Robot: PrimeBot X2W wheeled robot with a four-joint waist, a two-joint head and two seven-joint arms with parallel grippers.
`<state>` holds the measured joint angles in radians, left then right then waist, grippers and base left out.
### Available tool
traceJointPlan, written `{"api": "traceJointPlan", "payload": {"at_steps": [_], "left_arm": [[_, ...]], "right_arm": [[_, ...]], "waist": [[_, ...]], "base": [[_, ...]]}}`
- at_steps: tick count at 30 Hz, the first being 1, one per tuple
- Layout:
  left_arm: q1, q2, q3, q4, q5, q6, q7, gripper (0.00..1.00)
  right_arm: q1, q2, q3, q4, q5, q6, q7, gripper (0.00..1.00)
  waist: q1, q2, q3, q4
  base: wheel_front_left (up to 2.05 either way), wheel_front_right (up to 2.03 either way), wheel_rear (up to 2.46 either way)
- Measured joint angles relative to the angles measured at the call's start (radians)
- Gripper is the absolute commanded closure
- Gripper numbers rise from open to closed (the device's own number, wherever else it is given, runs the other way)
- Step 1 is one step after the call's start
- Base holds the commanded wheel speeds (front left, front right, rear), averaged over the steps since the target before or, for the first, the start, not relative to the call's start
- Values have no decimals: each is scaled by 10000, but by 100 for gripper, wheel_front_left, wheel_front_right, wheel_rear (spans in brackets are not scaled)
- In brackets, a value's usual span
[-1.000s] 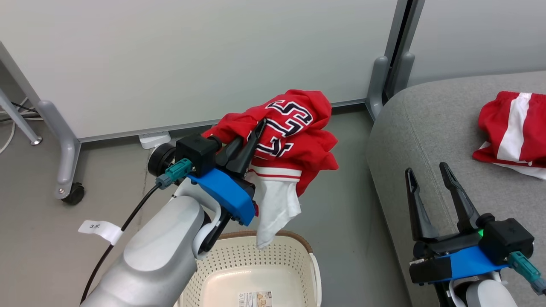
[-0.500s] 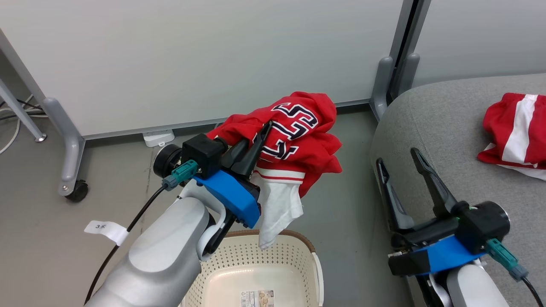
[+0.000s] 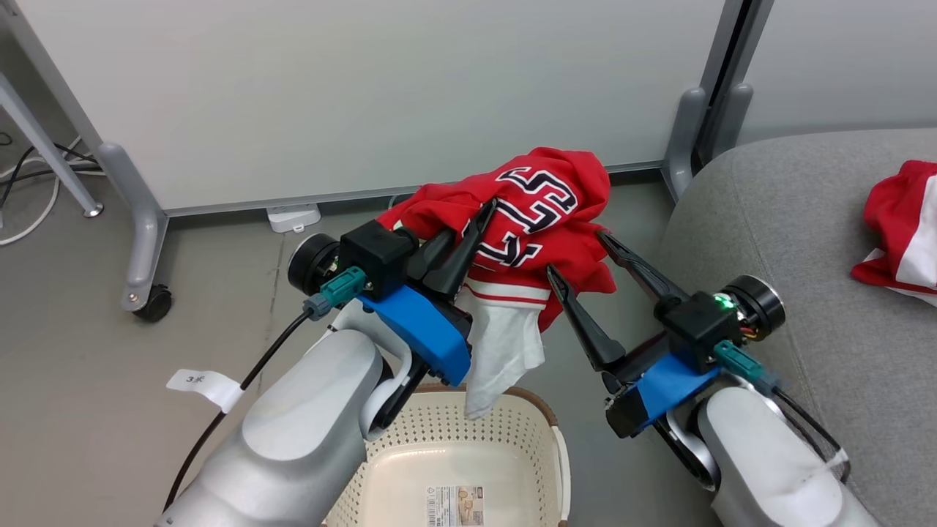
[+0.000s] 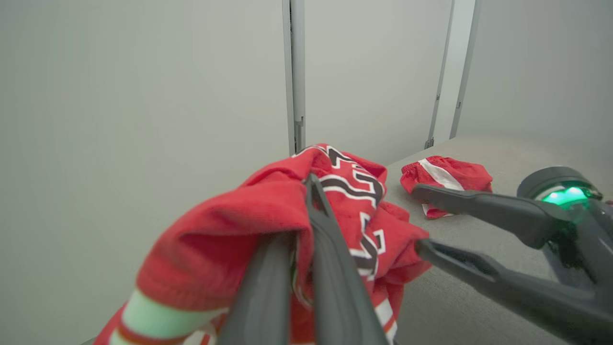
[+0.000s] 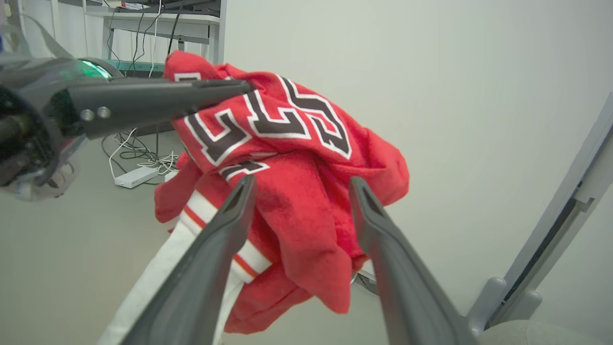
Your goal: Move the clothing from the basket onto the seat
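My left gripper (image 3: 483, 214) is shut on the red jersey (image 3: 545, 208), holding it bunched in the air above the far rim of the cream basket (image 3: 547, 433). A white part of the jersey hangs down to the rim. My right gripper (image 3: 575, 253) is open, its fingertips at the jersey's lower right fold. In the right wrist view that gripper (image 5: 302, 181) straddles the hanging jersey (image 5: 287, 129), with the left gripper (image 5: 244, 87) at upper left. The red and white shorts (image 3: 902, 233) lie on the grey seat (image 3: 790, 241) at the right. The basket's inside holds only a label.
Grey-white partition panels stand behind, on feet with a caster (image 3: 154, 304). A white power strip (image 3: 293, 217) and cables (image 3: 29, 183) lie on the floor at the left. A tagged black cable (image 3: 241, 377) runs along my left arm.
My right gripper has swung left from above the seat to the jersey's right side, staying open. The left gripper still holds the jersey up. The camera has shifted slightly.
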<state>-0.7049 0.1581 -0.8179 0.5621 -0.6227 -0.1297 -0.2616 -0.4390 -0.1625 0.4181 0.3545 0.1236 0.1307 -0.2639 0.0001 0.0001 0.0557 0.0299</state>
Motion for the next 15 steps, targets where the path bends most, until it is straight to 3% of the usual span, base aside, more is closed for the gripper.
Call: {"api": "traceJointPlan", "payload": {"at_steps": [7, 14, 15], "left_arm": [[-54, -94, -19, -111, 88, 0, 0, 100], [-55, -151, -56, -213, 155, 0, 0, 100], [-55, -151, -59, -222, 155, 0, 0, 100]], "right_arm": [[-1039, 12, 780, 1657, -73, 0, 0, 0], [-1834, 546, 1087, 2734, 253, -2, 0, 0], [-1918, 617, 1127, 2824, 364, -2, -2, 22]], "waist": [[0, 0, 127, 149], [0, 0, 173, 88], [0, 0, 184, 83]], "base": [[0, 0, 0], [0, 0, 0], [0, 0, 0]]}}
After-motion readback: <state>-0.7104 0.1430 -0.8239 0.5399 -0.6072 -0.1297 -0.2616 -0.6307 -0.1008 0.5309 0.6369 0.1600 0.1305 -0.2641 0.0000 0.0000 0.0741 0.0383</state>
